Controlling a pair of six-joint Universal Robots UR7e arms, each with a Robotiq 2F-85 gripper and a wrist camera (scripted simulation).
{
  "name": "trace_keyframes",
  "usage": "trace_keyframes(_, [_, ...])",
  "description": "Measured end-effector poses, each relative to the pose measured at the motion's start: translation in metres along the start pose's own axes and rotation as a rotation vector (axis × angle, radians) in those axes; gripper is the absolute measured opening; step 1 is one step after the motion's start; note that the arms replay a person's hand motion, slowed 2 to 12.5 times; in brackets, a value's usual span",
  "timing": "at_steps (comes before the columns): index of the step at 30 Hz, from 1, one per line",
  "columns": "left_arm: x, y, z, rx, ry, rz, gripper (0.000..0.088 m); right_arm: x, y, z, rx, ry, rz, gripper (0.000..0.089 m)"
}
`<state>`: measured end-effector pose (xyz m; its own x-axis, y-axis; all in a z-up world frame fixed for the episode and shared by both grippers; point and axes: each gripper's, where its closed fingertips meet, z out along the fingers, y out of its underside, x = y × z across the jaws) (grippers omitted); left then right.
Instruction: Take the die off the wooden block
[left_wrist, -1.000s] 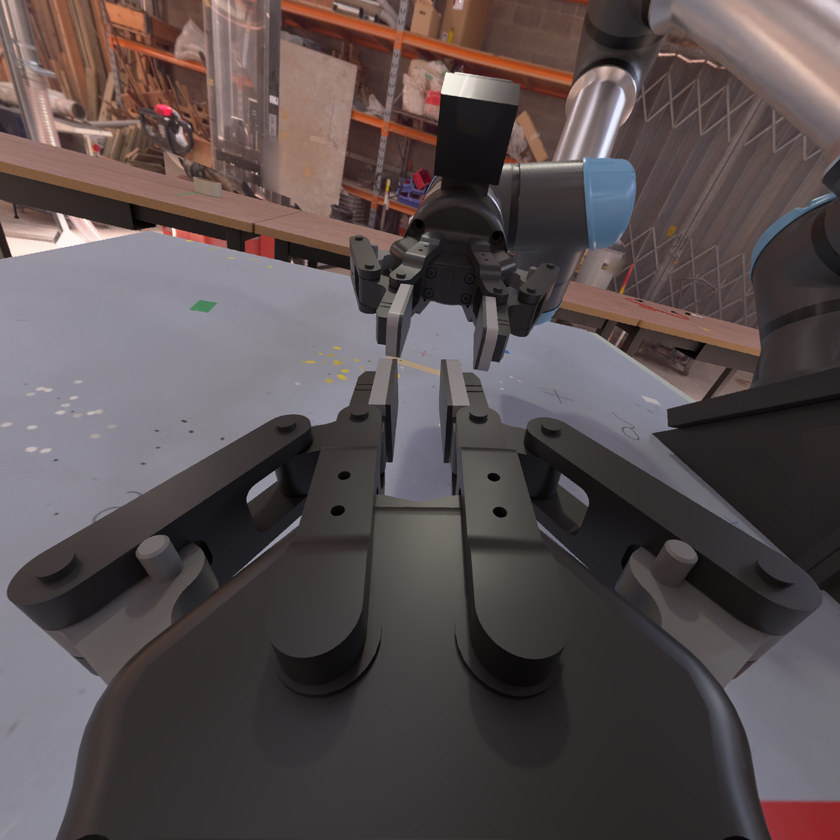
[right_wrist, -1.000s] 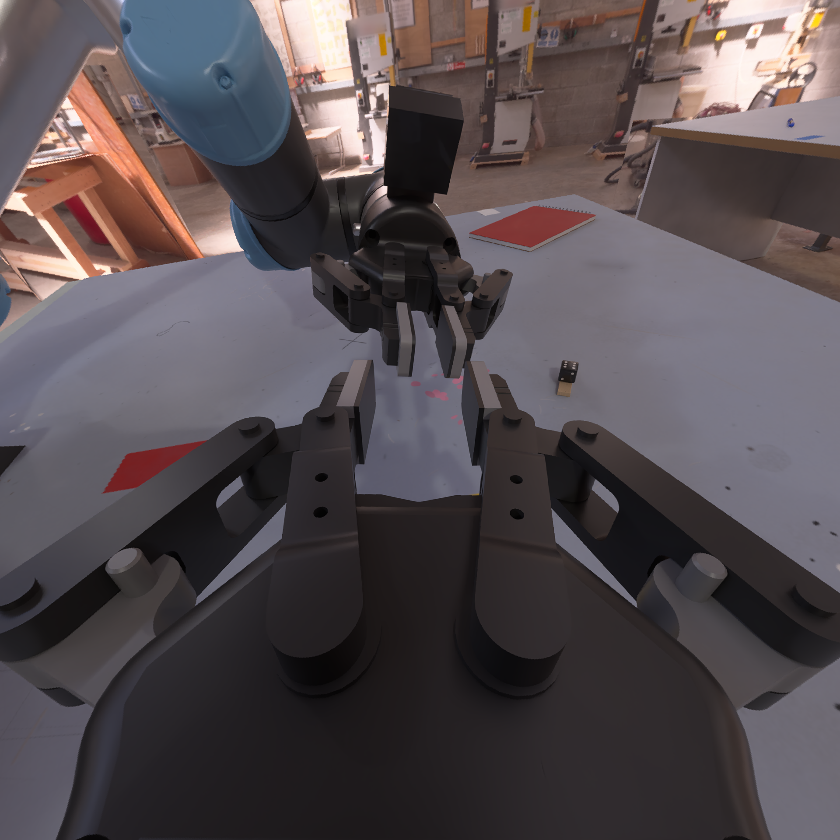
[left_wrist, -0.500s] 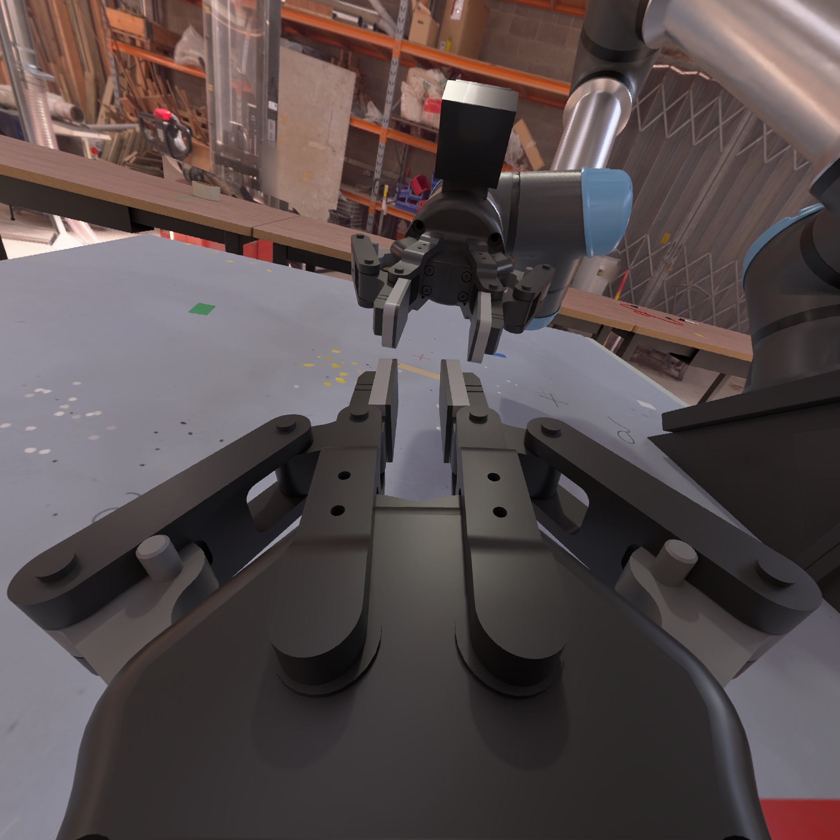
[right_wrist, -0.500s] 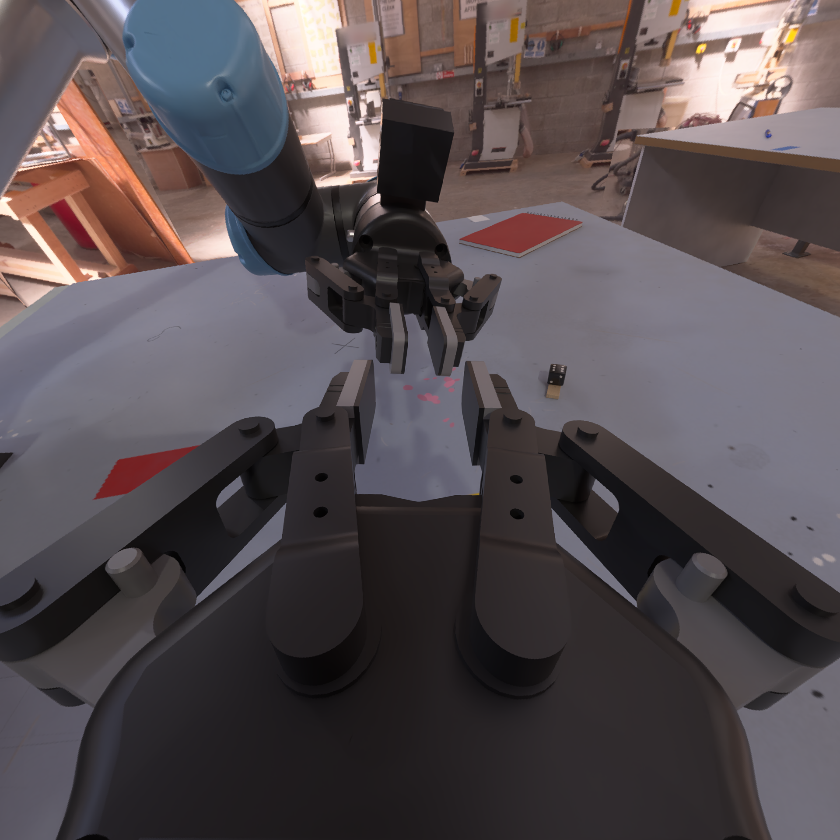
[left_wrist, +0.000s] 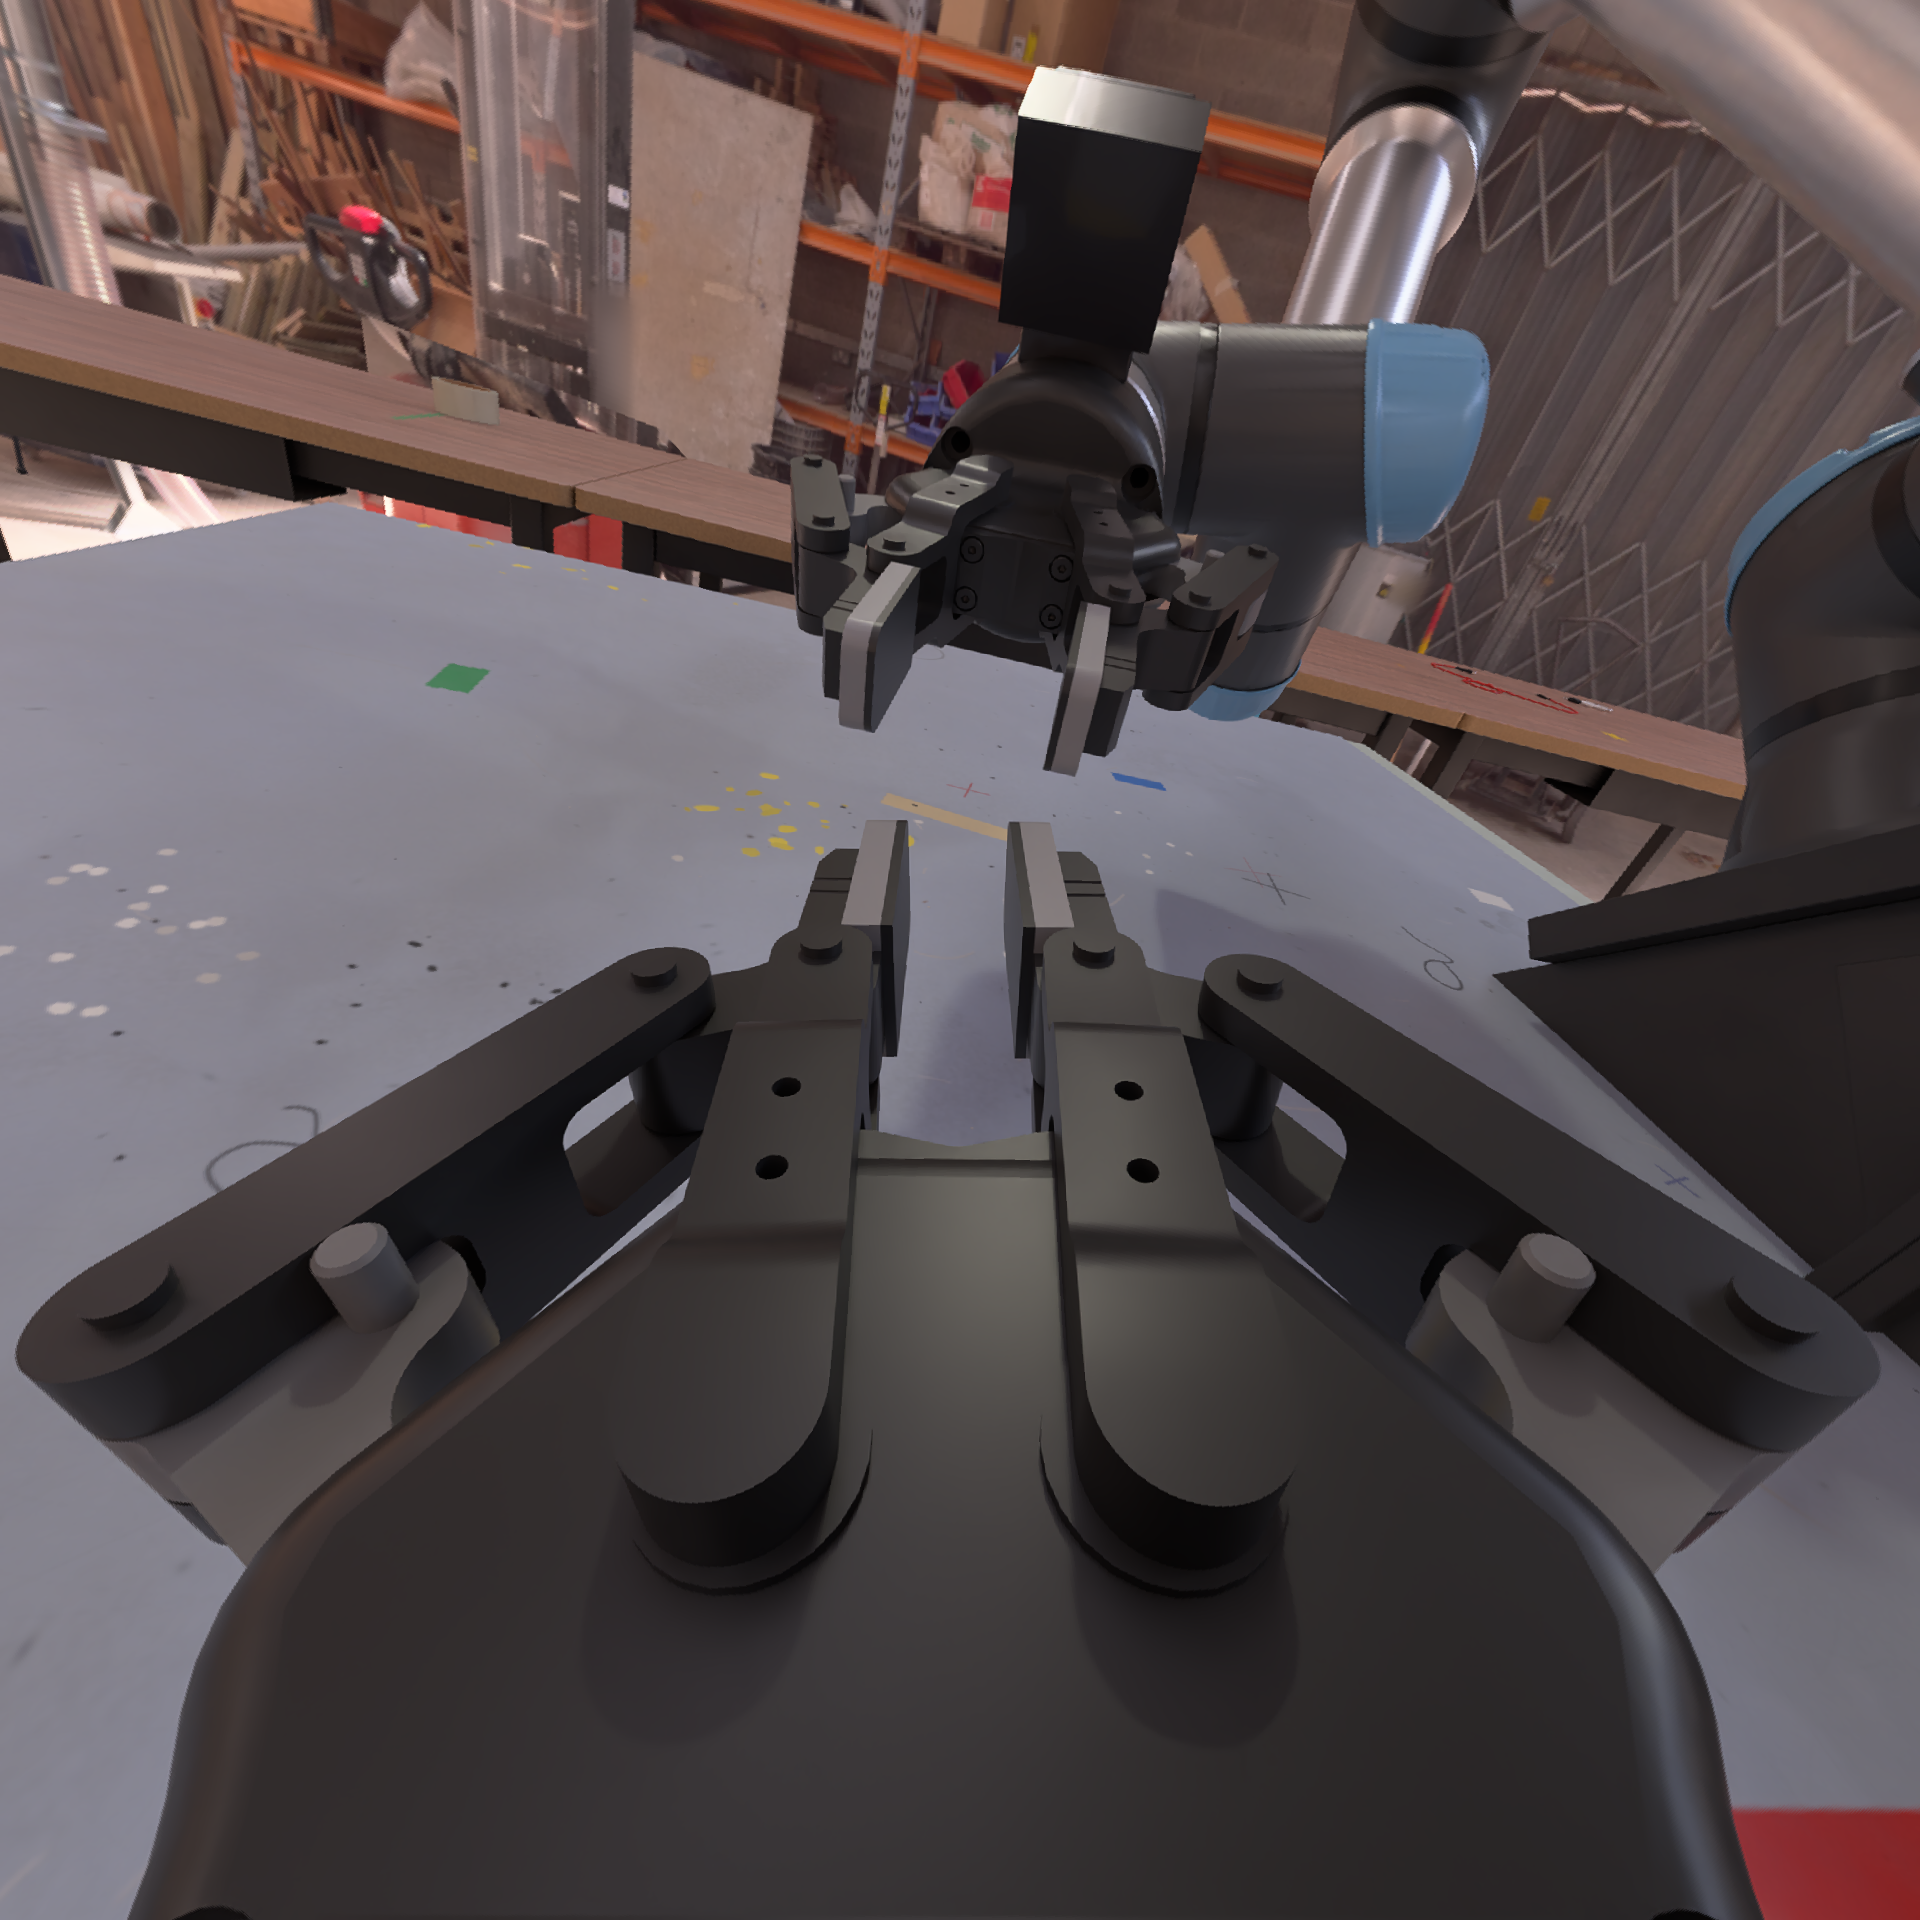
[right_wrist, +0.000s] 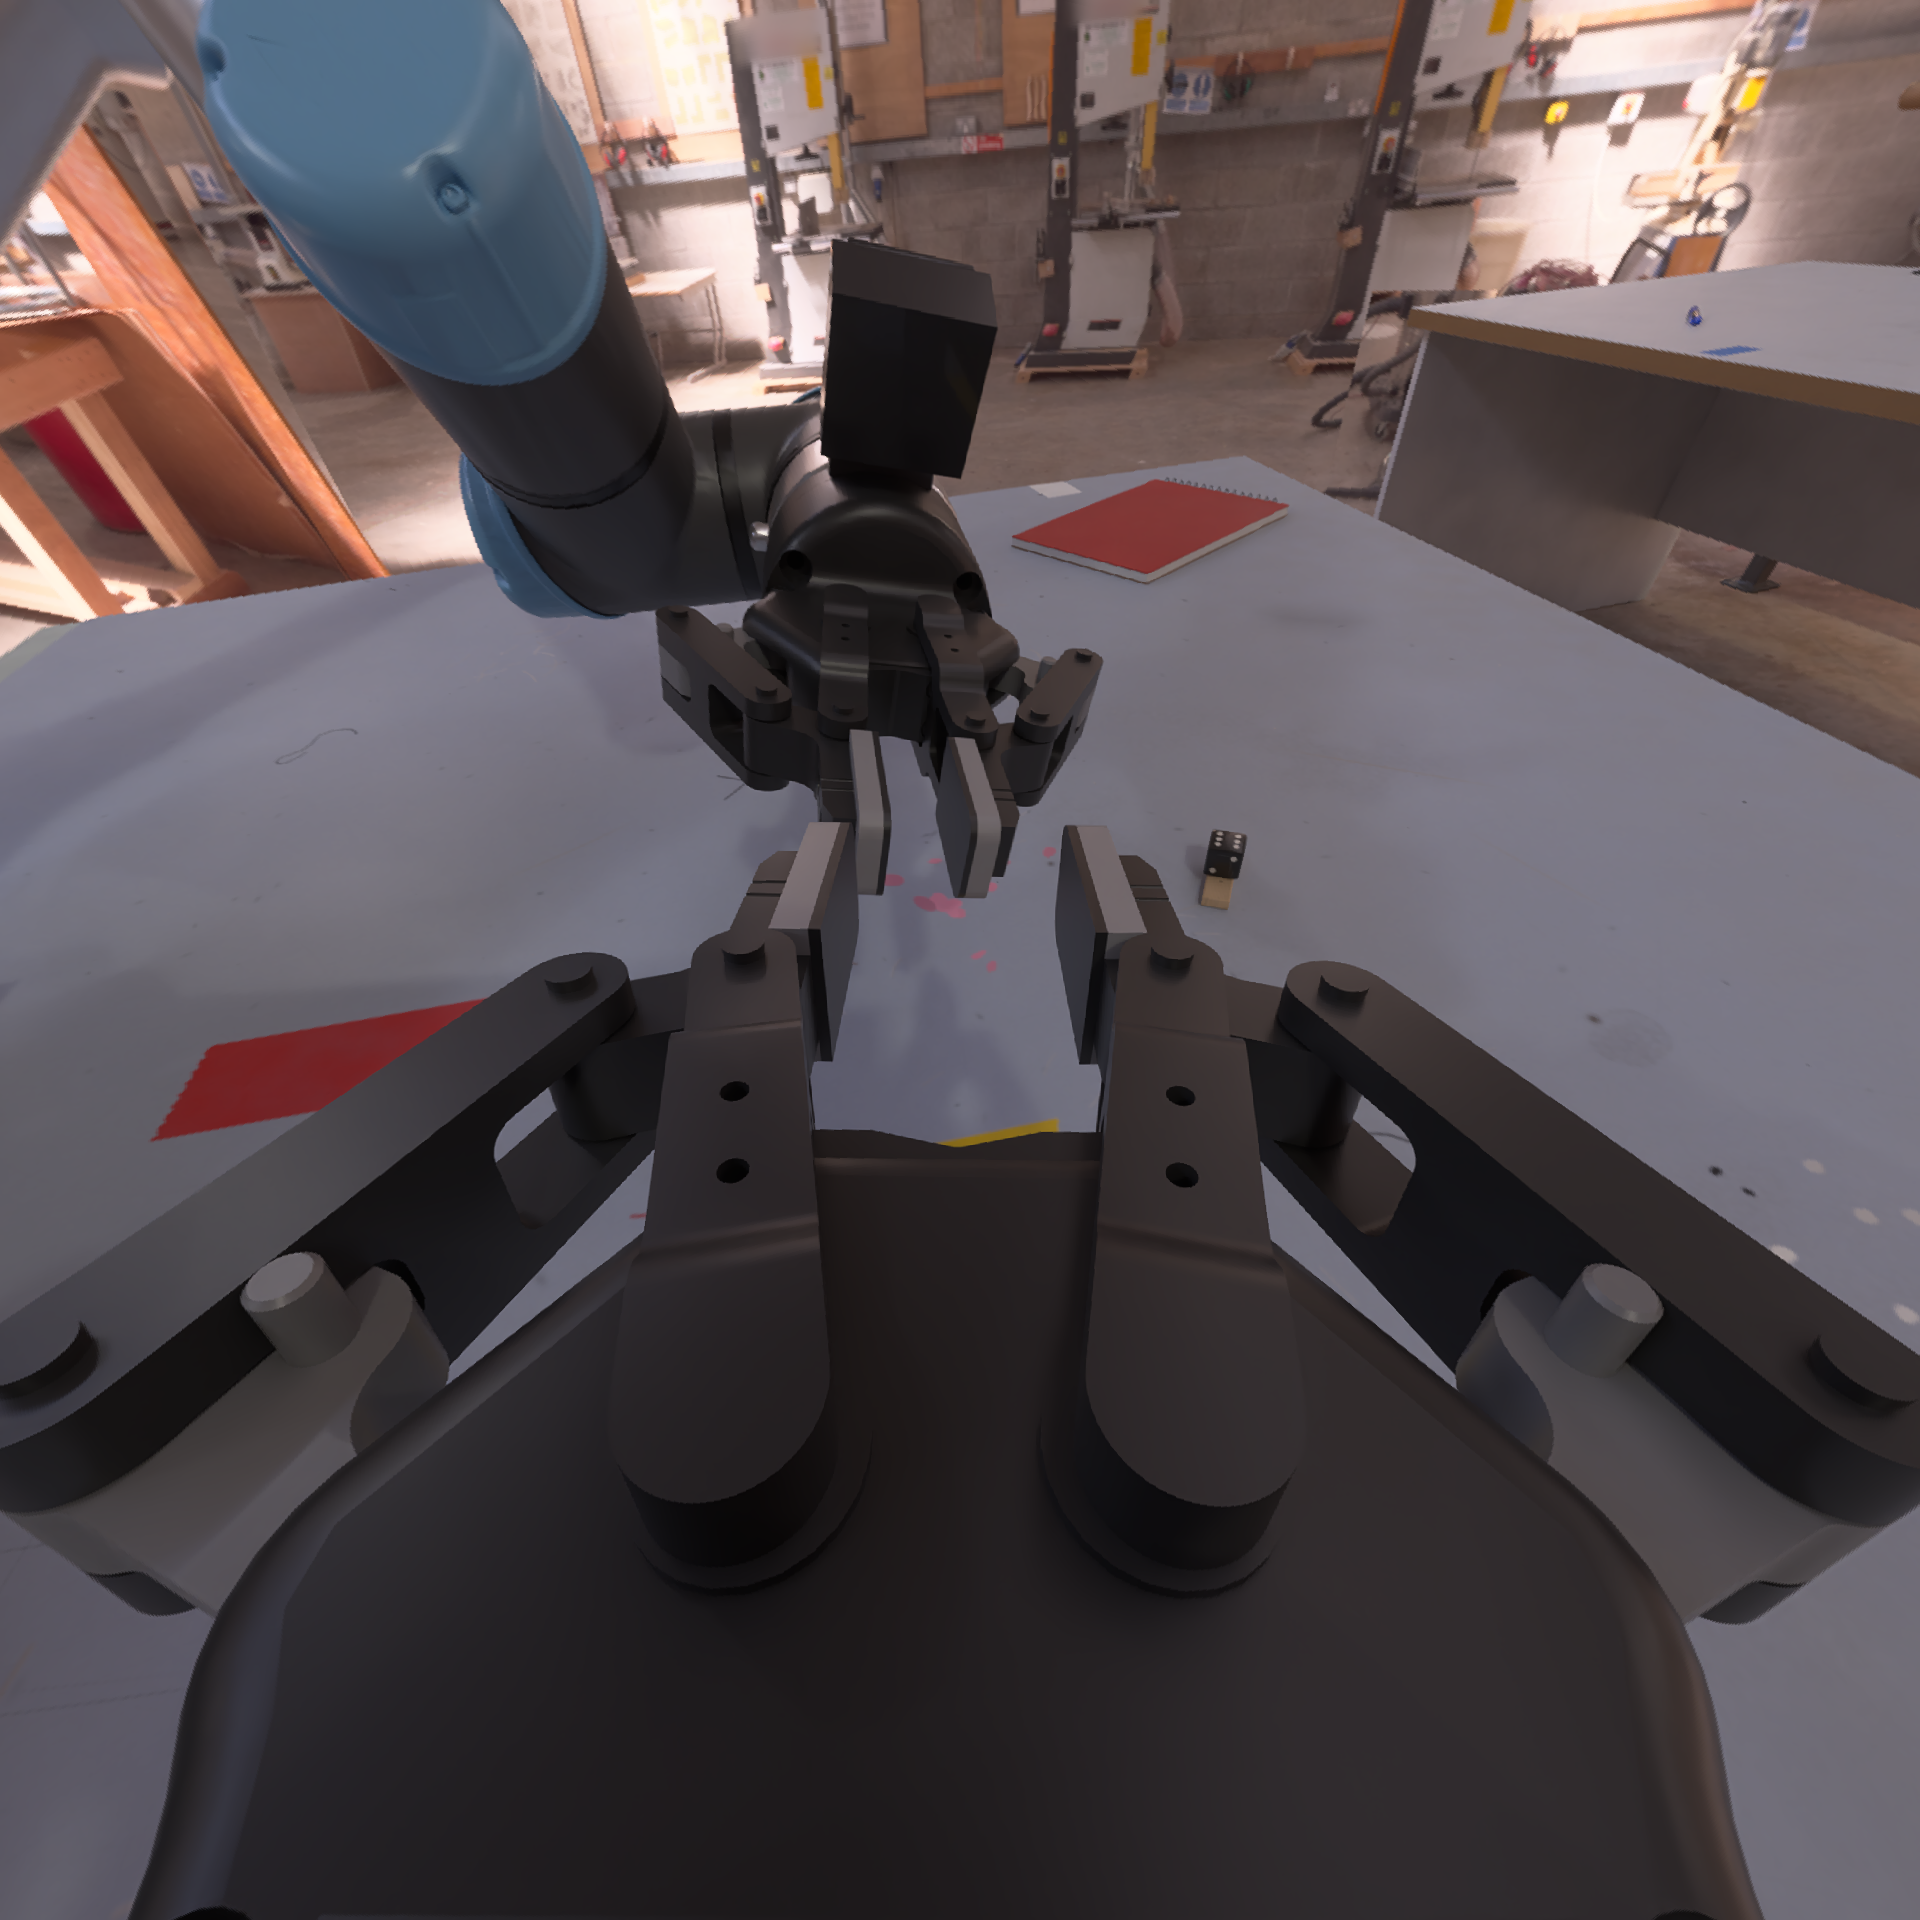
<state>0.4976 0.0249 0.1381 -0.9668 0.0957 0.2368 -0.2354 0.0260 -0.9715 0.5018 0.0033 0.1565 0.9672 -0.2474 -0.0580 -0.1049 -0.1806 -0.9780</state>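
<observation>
Both views are bright and evenly lit, sharp from foreground to far wall. Warm glare washes the workshop's upper right corner above the grey table (right_wrist: 1455, 831). Soft shadows fall under the left gripper (right_wrist: 925, 821) onto that table. Wide-angle distortion bends the table's edges outward.

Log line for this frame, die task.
stage: approach | die: on wooden block, untouched | right gripper: open, empty | left gripper: open, empty | table

Black die (right_wrist: 1227, 852) atop wooden block (right_wrist: 1217, 890), right claw (right_wrist: 958, 878) empty, parted
</observation>
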Motion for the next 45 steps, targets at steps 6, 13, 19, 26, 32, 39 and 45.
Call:
trace_keyframes(6, [-0.003,0.002,-0.001,-0.001,-0.021,-0.007,0.0168,0.005,0.009,-0.003,-0.05,0.051,-0.013,0.036])
trace_keyframes(13, [-0.009,0.0,-0.003,0.014,-0.055,-0.029,0.0168,0.001,0.033,-0.005,-0.156,0.14,-0.074,0.0384])
trace_keyframes(19, [-0.019,-0.002,-0.007,0.037,-0.123,-0.043,0.0168,-0.014,0.05,-0.003,-0.225,0.216,-0.143,0.039])
trace_keyframes(26, [-0.03,-0.004,-0.011,0.054,-0.191,-0.057,0.0167,-0.042,0.064,0.01,-0.278,0.266,-0.217,0.0395])
trace_keyframes(32, [-0.037,-0.002,-0.012,0.056,-0.23,-0.055,0.0167,-0.072,0.084,0.03,-0.356,0.266,-0.29,0.044])
trace_keyframes(39, [-0.043,0.001,-0.012,0.059,-0.254,-0.063,0.0167,-0.078,0.108,0.047,-0.47,0.33,-0.405,0.0443])
trace_keyframes(45, [-0.046,0.001,-0.011,0.079,-0.261,-0.08,0.0167,-0.067,0.114,0.058,-0.5,0.392,-0.431,0.0442])
